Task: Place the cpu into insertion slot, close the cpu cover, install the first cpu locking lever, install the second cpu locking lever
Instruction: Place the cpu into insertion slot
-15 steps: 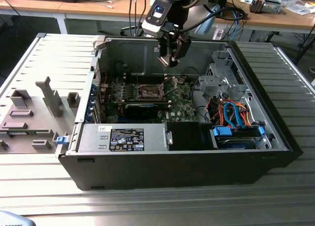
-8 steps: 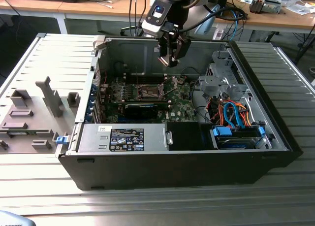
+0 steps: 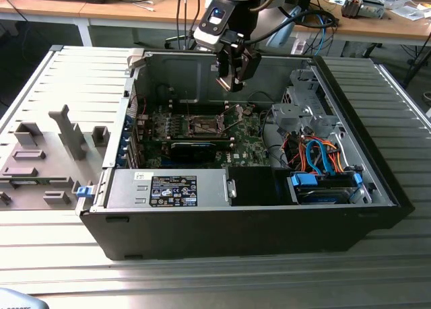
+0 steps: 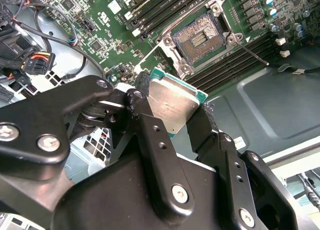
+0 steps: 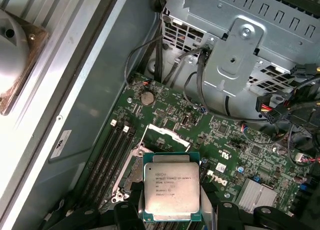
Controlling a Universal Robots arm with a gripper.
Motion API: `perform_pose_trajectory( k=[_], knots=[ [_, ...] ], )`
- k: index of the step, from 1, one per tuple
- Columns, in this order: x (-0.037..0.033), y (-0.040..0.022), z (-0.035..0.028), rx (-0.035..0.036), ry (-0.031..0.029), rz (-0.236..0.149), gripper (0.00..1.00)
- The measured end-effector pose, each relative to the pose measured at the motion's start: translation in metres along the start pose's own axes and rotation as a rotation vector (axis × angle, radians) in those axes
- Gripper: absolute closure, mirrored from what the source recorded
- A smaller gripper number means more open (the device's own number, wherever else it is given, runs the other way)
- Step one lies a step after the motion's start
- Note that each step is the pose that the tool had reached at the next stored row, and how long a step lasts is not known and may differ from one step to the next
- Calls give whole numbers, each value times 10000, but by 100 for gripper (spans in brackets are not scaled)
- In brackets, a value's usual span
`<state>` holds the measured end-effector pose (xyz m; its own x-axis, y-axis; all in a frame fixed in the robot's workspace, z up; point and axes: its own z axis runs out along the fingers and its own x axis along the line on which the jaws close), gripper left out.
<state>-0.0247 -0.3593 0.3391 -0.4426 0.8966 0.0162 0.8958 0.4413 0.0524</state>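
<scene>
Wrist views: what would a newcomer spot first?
The silver cpu, clamped between the gripper's black fingers, above the green motherboard. Beyond it in the second wrist view, the empty slot sits dark-centred. In the exterior view, the gripper hangs inside the opened PC case.

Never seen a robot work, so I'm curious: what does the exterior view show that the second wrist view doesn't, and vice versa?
Exterior view: the whole open computer case on a ribbed table, grey fixtures beside it. Second wrist view: the cpu pinched between the black fingers. Both: the gripper, the green motherboard and the uncovered insertion slot.
</scene>
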Motion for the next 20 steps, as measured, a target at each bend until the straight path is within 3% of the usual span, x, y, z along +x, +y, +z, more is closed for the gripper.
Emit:
perform_pose_trajectory(
  k=[20],
  knots=[
    [0,0,1,-3,-12,216,46]
  ],
)
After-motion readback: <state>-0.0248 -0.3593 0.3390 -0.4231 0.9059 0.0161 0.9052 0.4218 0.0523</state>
